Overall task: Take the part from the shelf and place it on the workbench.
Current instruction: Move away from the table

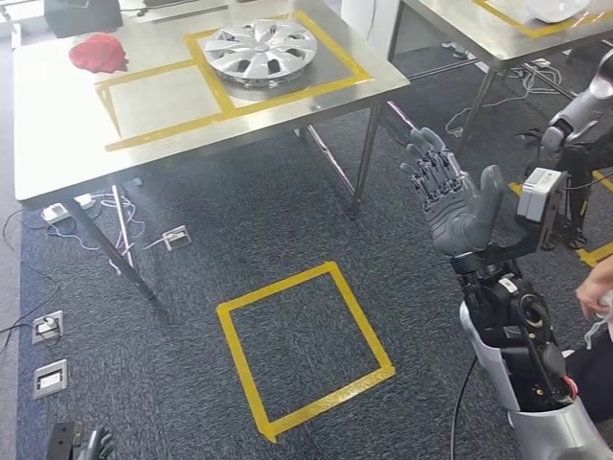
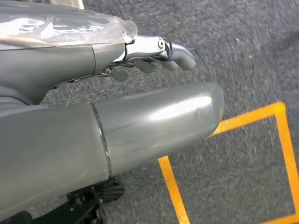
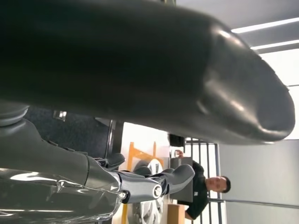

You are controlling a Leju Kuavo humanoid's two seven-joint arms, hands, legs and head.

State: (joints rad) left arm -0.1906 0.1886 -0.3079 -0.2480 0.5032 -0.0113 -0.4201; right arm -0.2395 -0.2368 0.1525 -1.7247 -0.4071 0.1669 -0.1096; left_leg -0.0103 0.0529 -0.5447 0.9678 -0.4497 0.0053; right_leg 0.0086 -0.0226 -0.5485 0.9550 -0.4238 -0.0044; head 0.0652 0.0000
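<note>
looks pretty much done tbh. hubcap-looking part (image 1: pixel 261 50) already sitting flat on the steel surface (image 1: pixel 57 144), inside the yellow tape outline (image 1: pixel 216 91), nothing touching it. right hand (image 1: pixel 452 196) raised off to the side, well apart from the surface, held upright, fingers spread, holding nothing. left hand (image 2: pixel 116 126) hanging low over the carpet, fingers stretched out straight, also holding nothing. probably nothing left except maybe backing off.

around it: red cloth thing (image 1: pixel 99 53) on the far corner of the same surface, separate from the part. yellow tape square (image 1: pixel 307 345) on the floor, floor sockets (image 1: pixel 48 326) and loose cables (image 1: pixel 119 216) under the surface, second steel table (image 1: pixel 499 34) further back. person's hand (image 1: pixel 597 295) close by the right arm, worth minding.
</note>
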